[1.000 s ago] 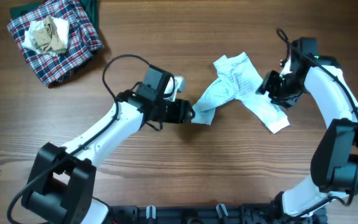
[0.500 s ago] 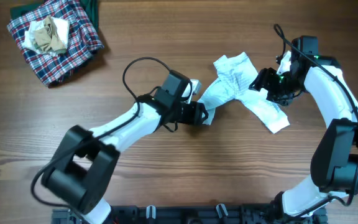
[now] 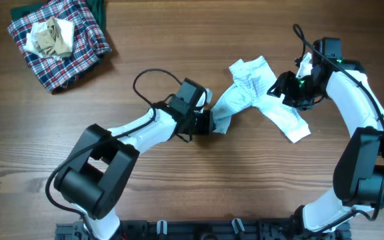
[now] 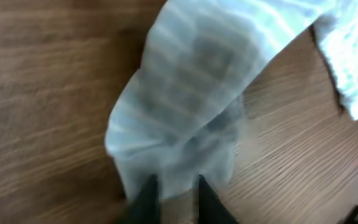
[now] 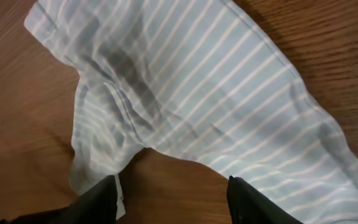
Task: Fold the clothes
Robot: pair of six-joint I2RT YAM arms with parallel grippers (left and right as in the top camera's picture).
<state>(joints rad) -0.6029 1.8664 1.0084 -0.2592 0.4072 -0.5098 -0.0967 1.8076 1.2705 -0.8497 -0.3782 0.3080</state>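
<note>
The clothes (image 3: 255,93), small pale blue-white striped pants, lie crumpled right of the table's middle with their two legs spread down-left and down-right. My left gripper (image 3: 209,123) is at the end of the lower-left leg. In the left wrist view its fingertips (image 4: 174,193) stand close together with a small gap still between them, the pale fabric (image 4: 191,93) not yet pinched. My right gripper (image 3: 283,89) sits at the right side of the pants near the waist. Its fingers (image 5: 173,199) are spread wide over bare wood, the striped cloth (image 5: 216,81) just ahead of them, nothing held.
A red, navy and white plaid cloth (image 3: 79,47) lies bunched at the far left corner, with a small beige cloth (image 3: 52,37) on top and a dark green edge (image 3: 99,8) behind it. Black cables loop over both arms.
My left arm has reached right to the end of the pants' left leg and its fingers are closing on the fabric. The right gripper has shifted slightly left toward the pants.
</note>
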